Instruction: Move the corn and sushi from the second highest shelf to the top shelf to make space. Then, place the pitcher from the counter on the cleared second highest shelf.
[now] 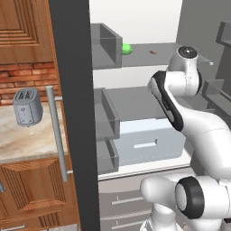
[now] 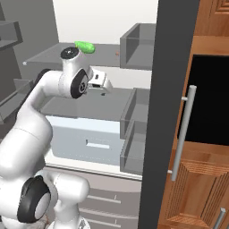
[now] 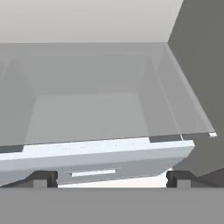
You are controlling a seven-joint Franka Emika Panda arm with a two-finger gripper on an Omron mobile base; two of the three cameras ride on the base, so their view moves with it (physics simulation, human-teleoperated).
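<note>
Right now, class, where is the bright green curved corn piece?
The bright green corn lies on the grey glass fridge shelf, left of the tiny reddish-brown sushi, beside a grey door bin.

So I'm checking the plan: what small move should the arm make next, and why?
Probably raise the tool toward the bright green curved corn: its tips are spread and hold nothing, facing the glass shelf below, while the corn lies higher beside the tiny reddish-brown sushi.
</note>
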